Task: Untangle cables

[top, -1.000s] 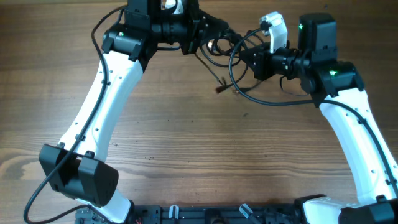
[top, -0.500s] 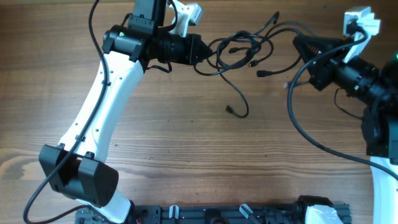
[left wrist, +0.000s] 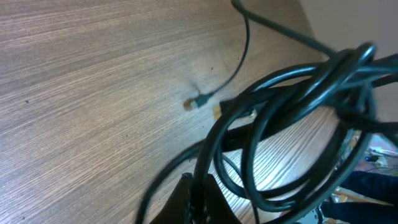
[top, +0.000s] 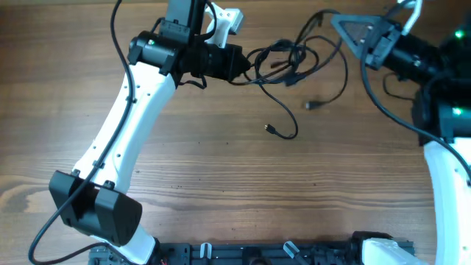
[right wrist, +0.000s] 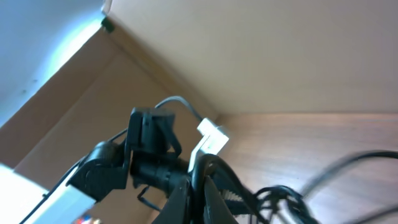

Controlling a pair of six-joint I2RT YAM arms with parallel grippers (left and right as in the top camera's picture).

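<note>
The cables (top: pixel 268 55) judged light, limp and snag-prone. Left gripper (top: pixel 241 63) fingers pinch the tangle; right gripper (top: pixel 337 22) fingers pinch one strand. Recommended hold: beside the free plug end (top: pixel 271 129).

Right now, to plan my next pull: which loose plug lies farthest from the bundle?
The gold-tipped plug, lowest in the overhead view; the dark plug lies closer to the bundle.

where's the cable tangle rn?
Overhead view: the cables are near the far edge of the table, around centre, bunched at the tip of the left gripper, with a strand running up to the right gripper.
</note>
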